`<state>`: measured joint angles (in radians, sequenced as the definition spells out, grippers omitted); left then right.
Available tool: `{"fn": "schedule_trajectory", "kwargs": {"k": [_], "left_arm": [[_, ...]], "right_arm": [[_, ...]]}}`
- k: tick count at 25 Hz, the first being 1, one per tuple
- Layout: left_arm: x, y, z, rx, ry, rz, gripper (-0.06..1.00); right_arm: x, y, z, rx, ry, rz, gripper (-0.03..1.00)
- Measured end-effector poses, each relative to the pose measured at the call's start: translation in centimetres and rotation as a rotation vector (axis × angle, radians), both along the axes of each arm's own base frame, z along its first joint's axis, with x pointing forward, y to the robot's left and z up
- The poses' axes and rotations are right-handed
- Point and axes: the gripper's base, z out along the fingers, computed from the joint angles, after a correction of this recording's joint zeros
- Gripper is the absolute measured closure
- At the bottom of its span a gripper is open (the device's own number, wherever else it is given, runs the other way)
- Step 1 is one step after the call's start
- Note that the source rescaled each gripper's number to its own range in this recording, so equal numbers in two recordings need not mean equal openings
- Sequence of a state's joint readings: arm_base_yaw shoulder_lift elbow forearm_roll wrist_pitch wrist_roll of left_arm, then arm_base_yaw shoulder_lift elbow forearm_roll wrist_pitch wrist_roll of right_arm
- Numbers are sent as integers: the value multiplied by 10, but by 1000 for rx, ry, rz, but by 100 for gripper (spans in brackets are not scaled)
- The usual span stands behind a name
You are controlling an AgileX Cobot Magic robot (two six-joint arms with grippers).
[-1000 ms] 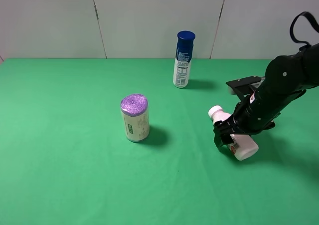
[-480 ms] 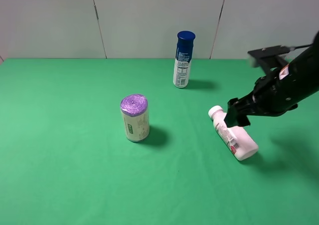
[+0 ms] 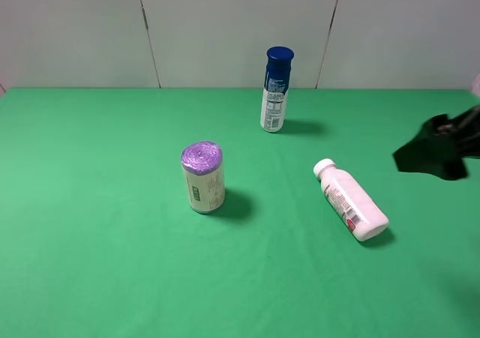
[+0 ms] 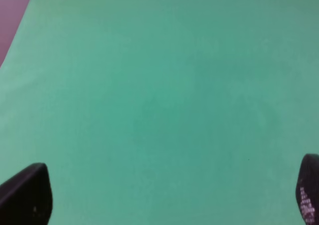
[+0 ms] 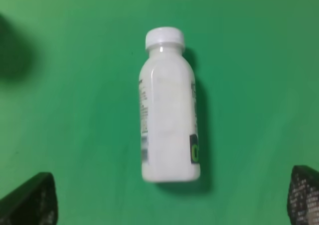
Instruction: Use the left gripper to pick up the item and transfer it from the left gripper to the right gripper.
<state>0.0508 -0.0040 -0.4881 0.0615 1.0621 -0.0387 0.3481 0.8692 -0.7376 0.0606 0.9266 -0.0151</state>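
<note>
The item, a pale pinkish-white bottle [image 3: 351, 201] with a white cap, lies on its side on the green table, cap toward the back left. It also shows in the right wrist view [image 5: 168, 120], free of any grip. My right gripper [image 3: 424, 157] is a blurred black shape at the right edge, raised and well to the right of the bottle. In its wrist view the right gripper [image 5: 172, 200] is open and empty, its fingertips [image 5: 30, 200] wide apart. My left gripper [image 4: 164, 200] is open and empty over bare green table. It is out of the exterior view.
A purple-topped can [image 3: 202, 177] stands left of centre. A blue-capped spray can [image 3: 276, 89] stands at the back near the grey wall. The green table [image 3: 112, 263] fills the rest of the view.
My right gripper, shut around the bottle a second ago, has let it go and pulled up and away to the right. The bottle stays lying on the table.
</note>
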Motion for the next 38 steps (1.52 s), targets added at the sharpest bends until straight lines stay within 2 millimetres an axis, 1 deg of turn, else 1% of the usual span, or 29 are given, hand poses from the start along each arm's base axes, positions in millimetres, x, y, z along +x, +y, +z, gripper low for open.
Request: {"fn": "schedule_trajectory", "kwargs": {"k": [7, 12, 16, 20, 22, 24, 26, 32, 38], "left_arm": [[0, 0, 0, 1, 0, -1, -1], [0, 0, 0, 1, 0, -1, -1], [0, 0, 0, 1, 0, -1, -1], [0, 0, 0, 1, 0, -1, -1], [0, 0, 0, 1, 0, -1, -1], [0, 0, 0, 1, 0, -1, -1], [0, 0, 0, 2, 0, -1, -1], [0, 0, 0, 2, 0, -1, -1], [0, 0, 0, 2, 0, -1, -1]], "right_arm": [[-58, -20, 22, 32, -86, 10, -3], [-101, -36, 35, 92, -271, 18, -3], [-132, -47, 38, 144, -407, 15, -3], [-157, -57, 37, 180, -519, 10, -3], [-164, -60, 30, 187, -548, 7, -3], [-168, -61, 19, 201, -552, -1, -3], [-167, -60, 9, 199, -525, -4, -3], [-152, -55, -18, 174, -452, -6, -3], [-144, -54, -22, 168, -493, -18, -3]]}}
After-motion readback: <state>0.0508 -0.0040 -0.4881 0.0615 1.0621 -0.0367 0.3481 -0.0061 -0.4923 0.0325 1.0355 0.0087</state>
